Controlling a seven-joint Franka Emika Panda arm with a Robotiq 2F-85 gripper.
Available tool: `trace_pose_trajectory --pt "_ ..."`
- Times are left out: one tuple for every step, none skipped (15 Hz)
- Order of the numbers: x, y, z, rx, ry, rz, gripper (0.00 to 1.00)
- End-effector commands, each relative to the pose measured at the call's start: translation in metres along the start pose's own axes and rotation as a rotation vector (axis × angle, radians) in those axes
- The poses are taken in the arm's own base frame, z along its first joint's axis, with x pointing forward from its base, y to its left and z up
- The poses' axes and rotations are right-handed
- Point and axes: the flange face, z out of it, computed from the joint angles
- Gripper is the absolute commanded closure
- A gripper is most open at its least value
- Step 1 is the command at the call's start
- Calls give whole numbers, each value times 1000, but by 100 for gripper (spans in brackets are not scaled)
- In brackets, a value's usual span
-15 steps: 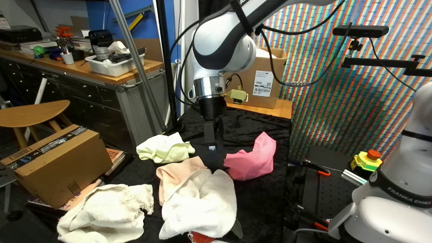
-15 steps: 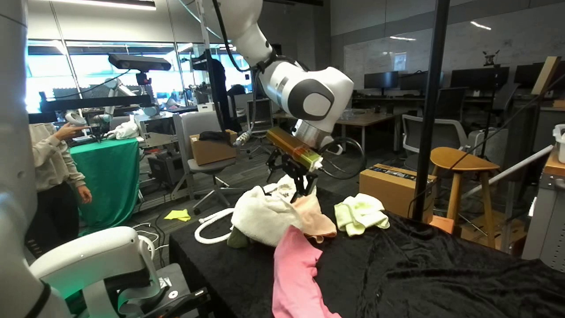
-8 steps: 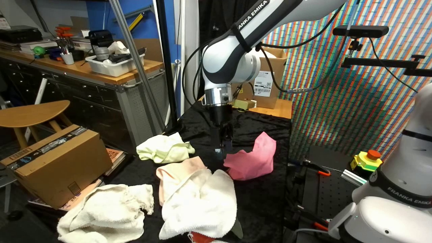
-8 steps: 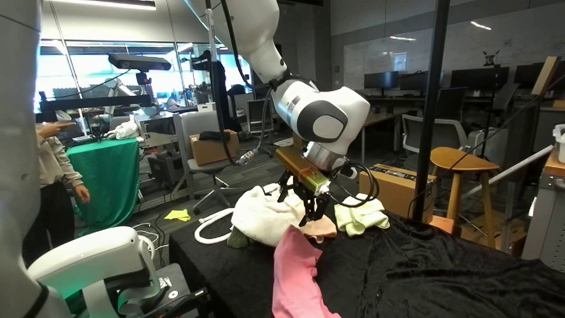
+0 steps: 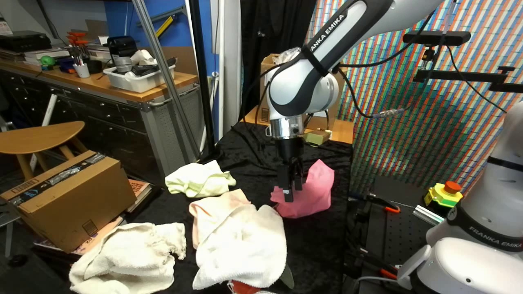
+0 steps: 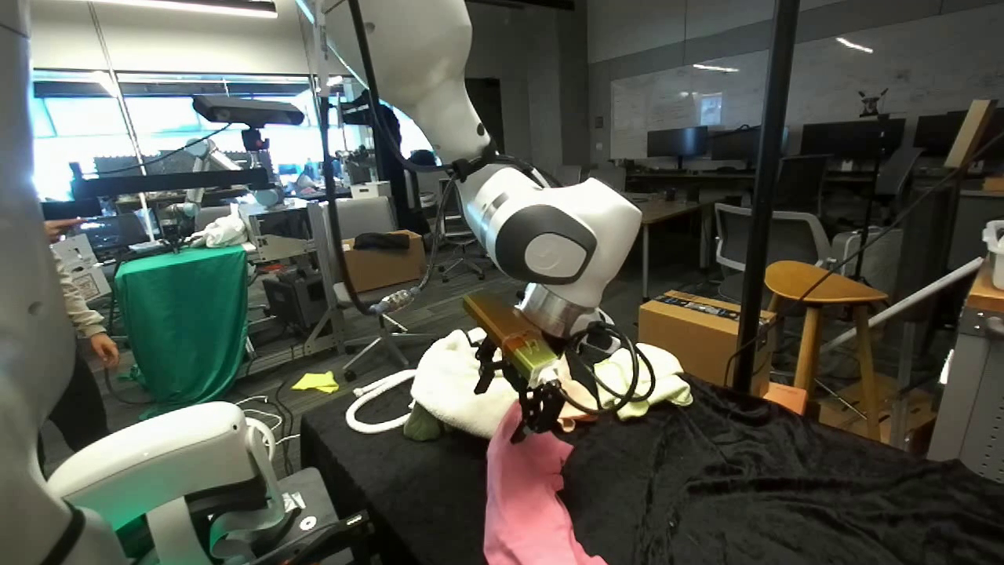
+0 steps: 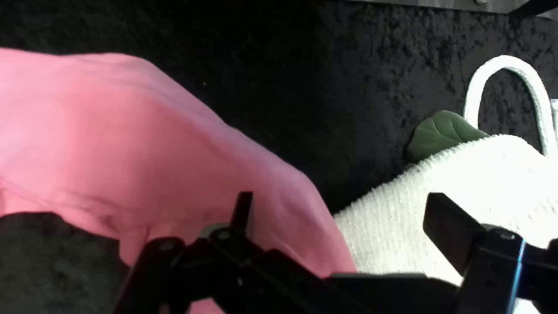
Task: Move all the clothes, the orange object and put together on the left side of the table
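Tool [image 6: 502, 412] apparently above pink cloth [image 6: 524, 496]

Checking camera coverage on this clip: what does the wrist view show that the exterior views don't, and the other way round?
Only the wrist view: clear veining on the green leaf-shaped thing.

Only the exterior views: the cream-yellow cloth and the taped cardboard box, in both; the orange-red object, at the edge of the white cloth, in an exterior view.

Shared: the bright pink cloth, the white cloth, the leaf-shaped thing itself, the black table top and the open gripper.
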Motion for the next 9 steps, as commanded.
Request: trace_pose_trajectory --pt "-42 15 9 -49 39 -11 0" --pt "-50 20 14 -75 51 -19 0" --pt "-56 25 19 -102 62 -28 0" --pt "-61 30 23 -132 81 -45 0" --pt "-66 34 27 -155 99 -55 0" --pt "-70 38 29 -177 121 -67 0" --pt "-72 42 32 -195 144 -78 0" --pt "-74 44 32 -209 169 -83 0" --pt "-76 46 32 -216 190 -88 0"
